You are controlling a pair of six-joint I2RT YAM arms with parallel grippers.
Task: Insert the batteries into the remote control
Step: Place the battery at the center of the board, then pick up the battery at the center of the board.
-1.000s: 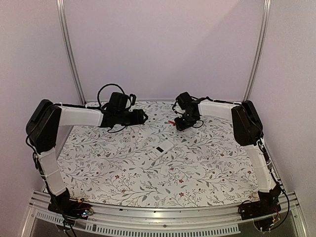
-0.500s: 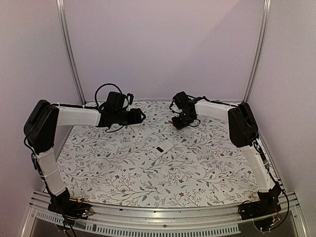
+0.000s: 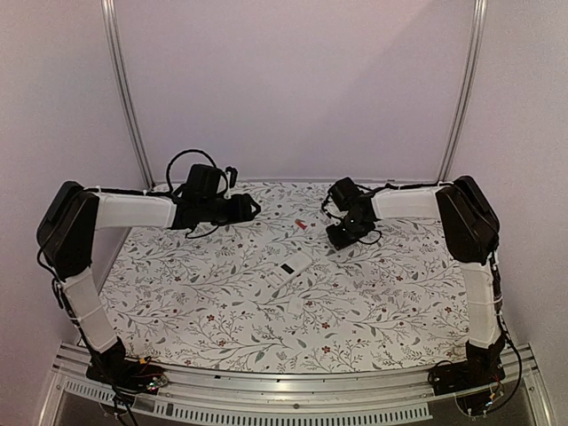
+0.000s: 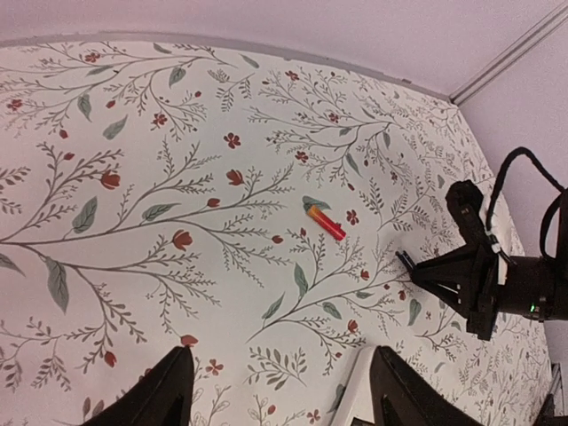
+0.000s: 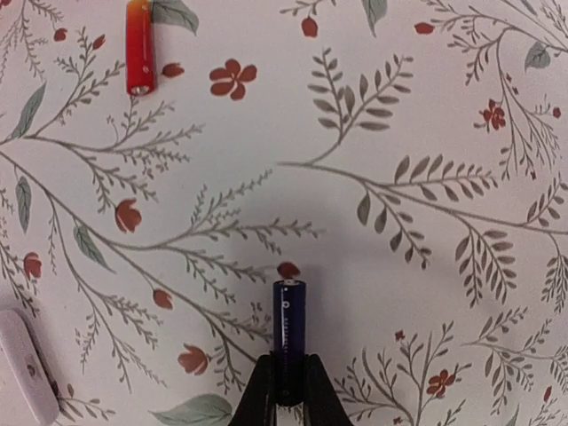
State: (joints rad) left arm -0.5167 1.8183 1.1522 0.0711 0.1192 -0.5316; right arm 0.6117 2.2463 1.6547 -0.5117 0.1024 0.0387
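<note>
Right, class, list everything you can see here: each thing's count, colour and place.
remote control: one, white, mid-table
loose battery: one, red, on the cloth beyond the remote control
held battery: one, looks dark, in the jaws of the right arm
small white piece: one, just nearer than the remote control
tablecloth: one, white floral print
left arm: one, white and black, jaws open, empty
right arm: one, white and black, jaws shut on the held battery

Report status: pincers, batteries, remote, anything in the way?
Left pincer open, empty. Right pincer shut on one battery. Other battery lying loose beyond the remote. Nothing between right pincer and remote.
</note>
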